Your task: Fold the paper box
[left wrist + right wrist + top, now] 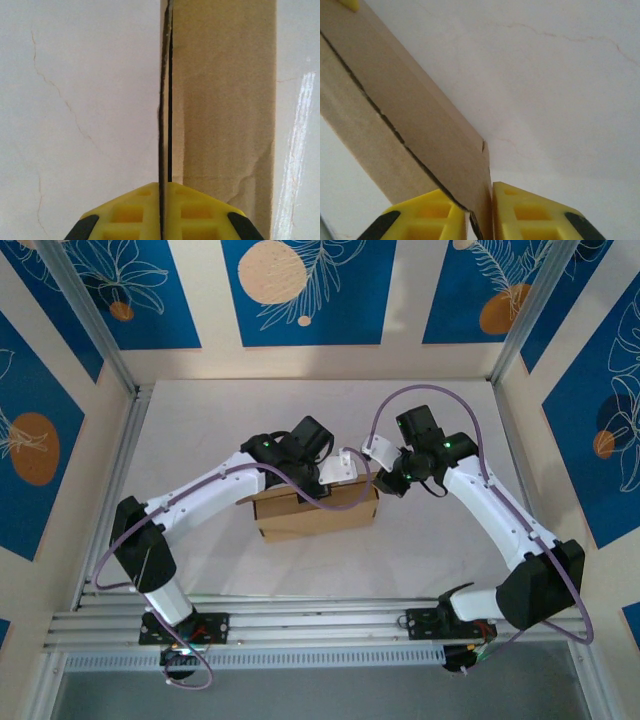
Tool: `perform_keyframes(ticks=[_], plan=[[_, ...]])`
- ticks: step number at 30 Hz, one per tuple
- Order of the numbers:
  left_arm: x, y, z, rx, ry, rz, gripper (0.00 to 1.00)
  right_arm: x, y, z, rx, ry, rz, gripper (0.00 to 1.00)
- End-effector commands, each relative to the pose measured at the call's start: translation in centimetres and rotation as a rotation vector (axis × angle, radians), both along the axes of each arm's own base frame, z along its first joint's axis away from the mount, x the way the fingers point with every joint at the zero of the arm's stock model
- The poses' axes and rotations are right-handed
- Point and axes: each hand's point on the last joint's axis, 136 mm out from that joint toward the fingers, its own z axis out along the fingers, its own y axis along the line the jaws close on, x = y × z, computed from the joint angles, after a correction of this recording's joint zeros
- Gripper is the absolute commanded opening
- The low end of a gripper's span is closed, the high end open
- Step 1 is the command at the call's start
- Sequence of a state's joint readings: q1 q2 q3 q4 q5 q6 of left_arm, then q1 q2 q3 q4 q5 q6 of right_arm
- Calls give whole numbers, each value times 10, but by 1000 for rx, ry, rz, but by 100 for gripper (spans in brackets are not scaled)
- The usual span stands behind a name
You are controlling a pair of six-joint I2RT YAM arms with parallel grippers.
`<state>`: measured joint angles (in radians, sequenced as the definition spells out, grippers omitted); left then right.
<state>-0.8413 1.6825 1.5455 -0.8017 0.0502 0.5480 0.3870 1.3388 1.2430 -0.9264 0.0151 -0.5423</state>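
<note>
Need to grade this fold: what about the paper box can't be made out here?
Left wrist: the paper box runs off the top edge, far end unseen; the left gripper clamps a panel edge.
Right wrist: the box's left part is cut off by the frame; the right gripper is part open around one end.
Top external: both wrists cover the box's top and rear edge, so flap seating is unclear.
Inside: hidden by its own panels.
</note>
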Motion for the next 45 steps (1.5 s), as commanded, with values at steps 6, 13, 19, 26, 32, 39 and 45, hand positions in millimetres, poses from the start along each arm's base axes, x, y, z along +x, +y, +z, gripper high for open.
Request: perform_keyframes(ticks=[6, 13, 19, 26, 32, 39, 45], plan=[[4, 4, 1, -1, -1, 24, 0, -6, -21, -2, -67, 41, -94, 27], [4, 2, 3, -9, 4, 24, 0, -20, 12, 12, 45, 124, -84, 8], [4, 1, 4, -12, 5, 26, 0, -47, 47, 19, 111, 202, -36, 13], [3, 0, 3, -14, 17, 24, 0, -43, 73, 25, 209, 206, -77, 27], [1, 0, 2, -14, 30, 20, 0, -26, 75, 30, 281, 181, -147, 34], [3, 2, -1, 3, 21, 27, 0, -25, 67, 39, 323, 185, -198, 36], [5, 6, -2, 9, 10, 34, 0, -30, 10, 53, 283, 118, -337, 38]])
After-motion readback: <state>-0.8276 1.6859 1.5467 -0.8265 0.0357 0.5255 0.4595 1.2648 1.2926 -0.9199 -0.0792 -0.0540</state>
